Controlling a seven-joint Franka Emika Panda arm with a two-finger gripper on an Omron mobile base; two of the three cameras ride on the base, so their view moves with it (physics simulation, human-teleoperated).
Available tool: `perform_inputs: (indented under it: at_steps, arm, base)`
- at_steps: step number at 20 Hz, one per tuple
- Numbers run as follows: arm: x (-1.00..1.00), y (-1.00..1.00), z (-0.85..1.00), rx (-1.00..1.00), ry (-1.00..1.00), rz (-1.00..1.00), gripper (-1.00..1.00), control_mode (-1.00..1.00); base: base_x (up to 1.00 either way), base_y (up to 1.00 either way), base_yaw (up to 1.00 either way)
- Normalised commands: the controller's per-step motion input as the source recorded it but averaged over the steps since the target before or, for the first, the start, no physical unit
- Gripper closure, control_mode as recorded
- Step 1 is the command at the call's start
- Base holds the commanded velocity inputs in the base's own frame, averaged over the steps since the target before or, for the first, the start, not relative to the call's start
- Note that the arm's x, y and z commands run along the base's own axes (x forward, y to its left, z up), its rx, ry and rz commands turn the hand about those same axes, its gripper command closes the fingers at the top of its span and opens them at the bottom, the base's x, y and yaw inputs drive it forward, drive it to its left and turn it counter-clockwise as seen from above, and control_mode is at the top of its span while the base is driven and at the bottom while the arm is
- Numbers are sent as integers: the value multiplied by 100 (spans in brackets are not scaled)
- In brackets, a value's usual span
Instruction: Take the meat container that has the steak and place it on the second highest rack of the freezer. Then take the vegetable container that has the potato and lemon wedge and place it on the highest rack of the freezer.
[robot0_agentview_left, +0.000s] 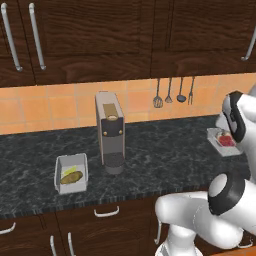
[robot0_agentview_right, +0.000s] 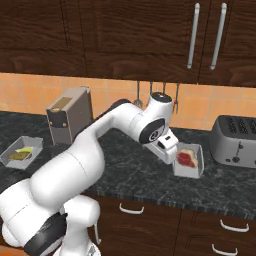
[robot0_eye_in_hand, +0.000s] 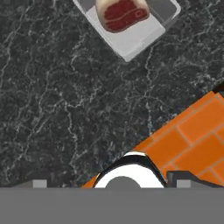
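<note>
The meat container (robot0_agentview_right: 191, 164) is a clear box on the dark counter, left of the toaster, with the red steak (robot0_agentview_right: 184, 158) inside. It also lies at the top of the hand view as the meat container (robot0_eye_in_hand: 131, 37) with the steak (robot0_eye_in_hand: 122, 13). My gripper (robot0_agentview_right: 169, 150) hovers just left of it, apart from it. In the hand view my gripper (robot0_eye_in_hand: 111, 180) is open with nothing between its tips. The vegetable container (robot0_agentview_left: 70, 173) sits far left on the counter, holding the potato (robot0_agentview_left: 71, 177) and lemon wedge (robot0_agentview_left: 69, 171). The freezer and its racks are out of view.
A grey coffee machine (robot0_agentview_left: 110, 131) stands between the two containers. A silver toaster (robot0_agentview_right: 236, 140) sits right of the meat container. Utensils (robot0_agentview_left: 172, 92) hang on the orange tiled wall. Dark wood cabinets (robot0_agentview_right: 125, 35) run above the counter, and drawers line its front edge below.
</note>
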Motion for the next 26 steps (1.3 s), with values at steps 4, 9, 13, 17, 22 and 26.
perform_inputs:
  at_steps: [4, 9, 13, 17, 22, 26]
  arm:
    - [12, -58, -49, 2, 8, -31, -100, -100]
    - [38, -38, -46, 2, 5, -24, -100, -100]
    - [51, -28, -45, 0, 1, -15, -100, -100]
    - [40, -34, -38, 0, 4, -11, -100, -100]
    - [21, -25, -33, 0, 0, -8, -100, -100]
    - [12, -39, -29, 0, 0, -6, -100, -100]
  base:
    - [0, 0, 0]
    - [0, 0, 0]
    - [0, 0, 0]
    - [0, 0, 0]
    - [0, 0, 0]
    - [0, 0, 0]
